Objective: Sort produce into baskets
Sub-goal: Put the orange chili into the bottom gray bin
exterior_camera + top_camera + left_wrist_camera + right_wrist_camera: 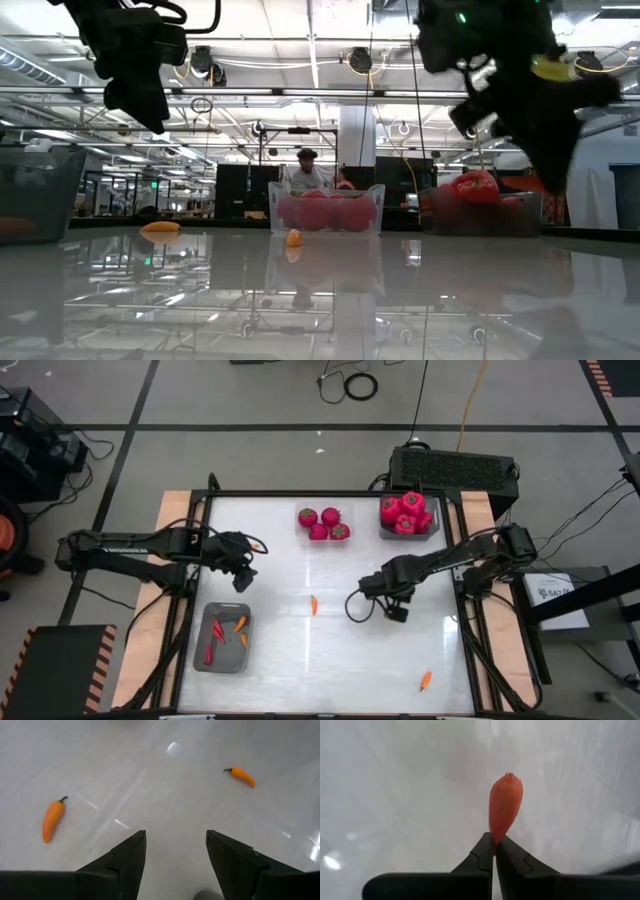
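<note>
My right gripper is over the table's middle right and is shut on a red-orange pepper. My left gripper is open and empty; it hangs above the table, just beyond the left grey basket, which holds several peppers. Three orange peppers lie loose on the table; the left wrist view shows two of them. Several red strawberries lie in a loose group at the far middle. The far right basket holds several red bell peppers. My right gripper pinches the pepper by its narrow end between the two fingertips. The pepper sticks out beyond the fingers, in line with them, with its blunt end farthest away. It is lifted clear of the table.
A black box stands behind the table's far right edge. A dark cable loop hangs by my right arm. The white tabletop lies open between the loose peppers. A person shows far behind the table in the low view.
</note>
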Robot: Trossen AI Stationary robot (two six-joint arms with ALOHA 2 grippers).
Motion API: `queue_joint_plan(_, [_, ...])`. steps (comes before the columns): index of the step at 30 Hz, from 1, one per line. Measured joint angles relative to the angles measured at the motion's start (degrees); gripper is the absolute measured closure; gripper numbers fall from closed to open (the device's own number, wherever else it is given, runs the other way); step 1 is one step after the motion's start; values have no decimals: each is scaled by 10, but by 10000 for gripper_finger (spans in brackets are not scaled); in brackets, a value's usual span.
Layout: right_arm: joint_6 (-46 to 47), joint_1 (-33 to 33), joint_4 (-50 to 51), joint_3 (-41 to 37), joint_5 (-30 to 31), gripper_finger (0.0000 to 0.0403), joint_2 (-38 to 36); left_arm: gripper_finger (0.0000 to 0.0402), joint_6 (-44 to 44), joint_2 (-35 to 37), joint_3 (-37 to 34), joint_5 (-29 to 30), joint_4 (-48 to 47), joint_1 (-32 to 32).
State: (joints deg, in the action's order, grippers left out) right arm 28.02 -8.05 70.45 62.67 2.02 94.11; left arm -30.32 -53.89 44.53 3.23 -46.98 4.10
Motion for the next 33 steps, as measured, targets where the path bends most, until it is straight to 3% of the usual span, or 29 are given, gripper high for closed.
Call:
queue_joint_plan(7, [72, -4, -48, 95, 17, 402, 0, 187, 64, 0, 0, -17, -3, 0])
queue_joint_plan(14, [145, -35, -223, 137, 27, 402, 8, 187, 153, 0, 0, -35, -27, 0])
queue_joint_plan(17, [160, -52, -287, 159, 28, 402, 35, 187, 178, 0, 0, -11, -55, 1])
queue_joint_plan(24, [163, -74, -340, 297, 30, 403, 171, 187, 206, 0, 0, 18, -85, 19])
queue_joint_plan(29, [128, -76, -346, 457, 36, 403, 293, 187, 209, -7, 0, 17, -111, 92])
queue_joint_plan(33, [99, -73, -349, 596, 41, 403, 385, 187, 248, -9, 0, -24, -102, 154])
